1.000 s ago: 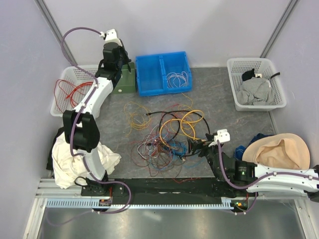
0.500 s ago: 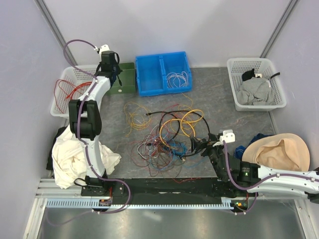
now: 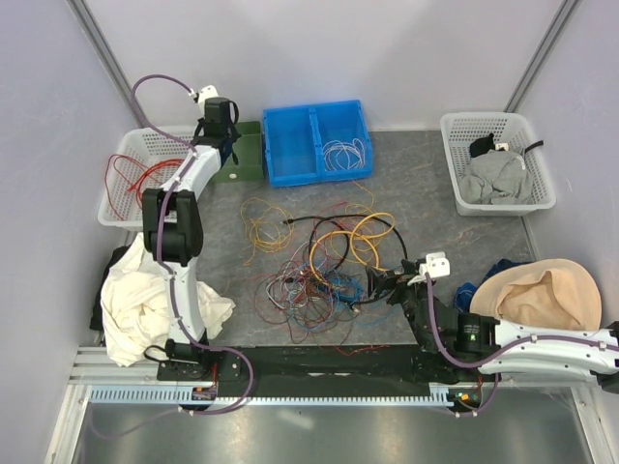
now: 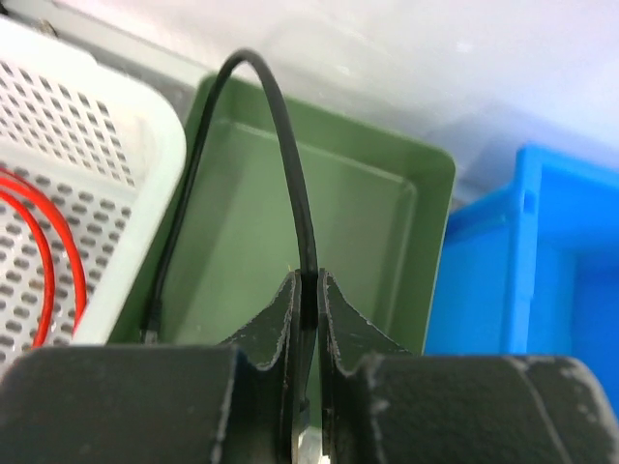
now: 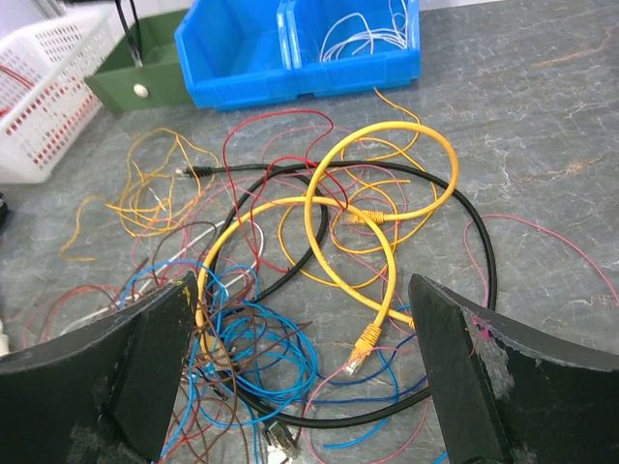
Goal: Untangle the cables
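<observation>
Your left jaws pinch a thin black cable (image 4: 293, 155) above the green plastic tray (image 4: 377, 222). Right jaws gape wide over the knotted multicoloured cable heap (image 5: 290, 261) on the bench (image 5: 542, 126).

left arm (image 3: 189, 176) wearing white shells between black joints | mauve hose (image 3: 155, 81) looping off it at upper left | right arm (image 3: 551, 350) at lower right showing the same white and black, small green light (image 3: 474, 332) glowing | white camera block (image 3: 432, 263) sitting on its wrist | right gripper (image 5: 302, 290) fingers (image 5: 464, 367) showing black with pale chipped scuffs | left gripper (image 4: 308, 290) fingers (image 4: 276, 333) looking matte black, edges greying
</observation>
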